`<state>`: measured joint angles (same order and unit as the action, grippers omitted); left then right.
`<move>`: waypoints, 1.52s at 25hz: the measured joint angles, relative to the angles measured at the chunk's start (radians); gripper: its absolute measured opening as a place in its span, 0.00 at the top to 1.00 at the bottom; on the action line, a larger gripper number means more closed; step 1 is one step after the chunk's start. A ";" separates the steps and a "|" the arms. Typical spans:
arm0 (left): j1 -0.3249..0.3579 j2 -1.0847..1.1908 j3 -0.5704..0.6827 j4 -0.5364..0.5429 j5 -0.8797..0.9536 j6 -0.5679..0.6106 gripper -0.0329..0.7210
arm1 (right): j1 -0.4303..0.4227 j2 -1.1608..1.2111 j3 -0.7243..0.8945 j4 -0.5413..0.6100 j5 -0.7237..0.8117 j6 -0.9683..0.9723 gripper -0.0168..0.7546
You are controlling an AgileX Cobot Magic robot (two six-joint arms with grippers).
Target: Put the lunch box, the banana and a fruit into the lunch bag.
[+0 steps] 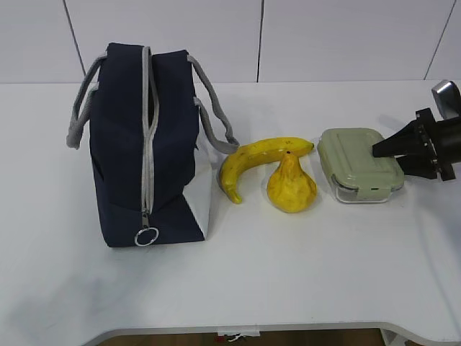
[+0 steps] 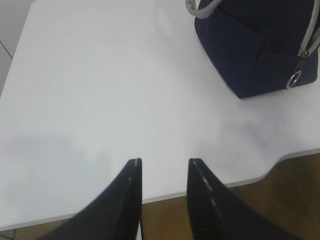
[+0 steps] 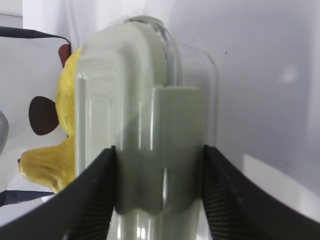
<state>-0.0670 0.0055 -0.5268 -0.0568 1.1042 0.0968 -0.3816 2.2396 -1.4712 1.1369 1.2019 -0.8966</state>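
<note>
The lunch box [image 1: 358, 164], clear with a sage-green lid, lies flat at the right of the table. My right gripper [image 1: 374, 150] reaches in from the right and is shut on the lunch box [image 3: 145, 100]. In the right wrist view both fingers press the sides of its lid clip, gripper [image 3: 159, 150]. The bumpy yellow fruit [image 1: 291, 187] stands left of the box, and the fruit [image 3: 65, 115] shows behind the box. The banana [image 1: 252, 162] curves behind it. The navy lunch bag [image 1: 122, 144] stands at the left, zipper facing forward. My left gripper [image 2: 165, 161] is open and holds nothing, well away from the lunch bag [image 2: 250, 45].
The bag's grey handles [image 1: 212, 108] hang out to both sides. Its ring pull [image 1: 147, 236] sits at the bottom of the zipper. The table's front edge [image 2: 210, 187] passes under the left fingers. A white wall stands behind the table.
</note>
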 joint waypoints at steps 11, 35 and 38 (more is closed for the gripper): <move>0.000 0.000 0.000 0.000 0.000 0.000 0.64 | 0.000 0.000 0.000 -0.002 0.000 0.033 0.45; 0.000 0.000 -0.014 0.004 -0.002 0.000 0.64 | 0.000 -0.108 -0.012 -0.085 -0.036 0.191 0.49; 0.000 0.014 -0.035 -0.013 -0.004 0.000 0.64 | 0.000 -0.154 -0.012 -0.081 -0.036 0.227 0.49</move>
<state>-0.0670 0.0197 -0.5621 -0.0695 1.1000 0.0968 -0.3816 2.0854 -1.4832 1.0559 1.1660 -0.6699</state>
